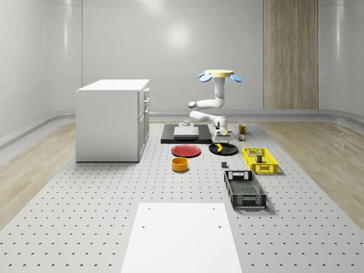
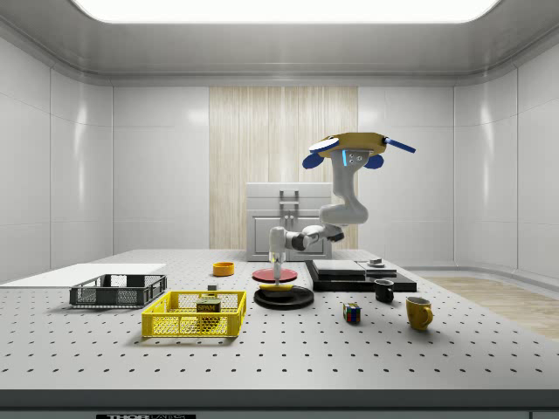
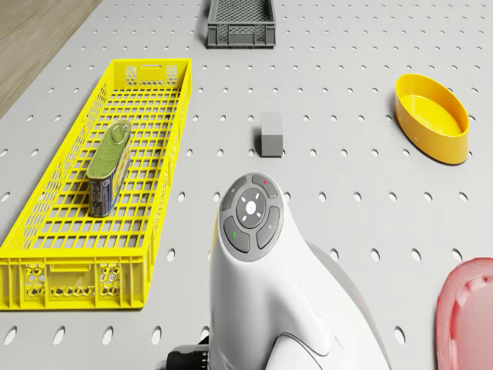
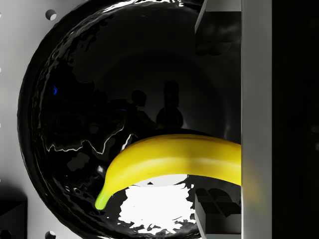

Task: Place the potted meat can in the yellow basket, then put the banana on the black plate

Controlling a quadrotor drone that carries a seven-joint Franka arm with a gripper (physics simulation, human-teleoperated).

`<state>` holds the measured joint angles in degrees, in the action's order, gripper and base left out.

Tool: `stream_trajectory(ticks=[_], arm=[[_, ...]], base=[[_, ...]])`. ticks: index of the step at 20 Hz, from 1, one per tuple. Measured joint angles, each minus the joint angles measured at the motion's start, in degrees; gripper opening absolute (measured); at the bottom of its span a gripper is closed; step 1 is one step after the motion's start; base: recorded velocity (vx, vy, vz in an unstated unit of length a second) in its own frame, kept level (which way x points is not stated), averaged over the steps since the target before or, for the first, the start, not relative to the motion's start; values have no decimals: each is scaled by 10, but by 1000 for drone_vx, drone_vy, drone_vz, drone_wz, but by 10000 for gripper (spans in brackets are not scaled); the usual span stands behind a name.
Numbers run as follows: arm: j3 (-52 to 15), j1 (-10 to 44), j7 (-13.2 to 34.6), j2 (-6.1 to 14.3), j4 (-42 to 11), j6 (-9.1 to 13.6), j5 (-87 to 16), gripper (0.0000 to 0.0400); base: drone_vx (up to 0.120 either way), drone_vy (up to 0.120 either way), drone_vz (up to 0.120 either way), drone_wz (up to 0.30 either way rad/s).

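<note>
Drone (image 1: 219,74) hovers above the surface (image 1: 114,187). Claw (image 1: 224,134) open around banana (image 4: 174,162) on black plate (image 4: 75,99), frame centre. Potted meat can (image 3: 108,166) lies in yellow basket (image 3: 46,208).

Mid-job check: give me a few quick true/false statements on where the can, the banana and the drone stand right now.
1. The potted meat can lies inside the yellow basket. True.
2. The banana is over the red plate. False: it is on the black plate.
3. The drone rests on the table. False: it hovers above it.
4. The gripper is down at the black plate. True.
5. The grey crate holds the can. False: the yellow basket does.
</note>
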<state>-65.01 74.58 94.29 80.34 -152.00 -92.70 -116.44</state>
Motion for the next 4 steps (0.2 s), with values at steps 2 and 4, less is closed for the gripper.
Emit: stream_trajectory(ticks=[2,4], arm=[[-10,-1,1,2,-5,5,10,397],[-16,-2,2,3,-7,7,15,398]], base=[[0,0,0,0],[0,0,0,0]])
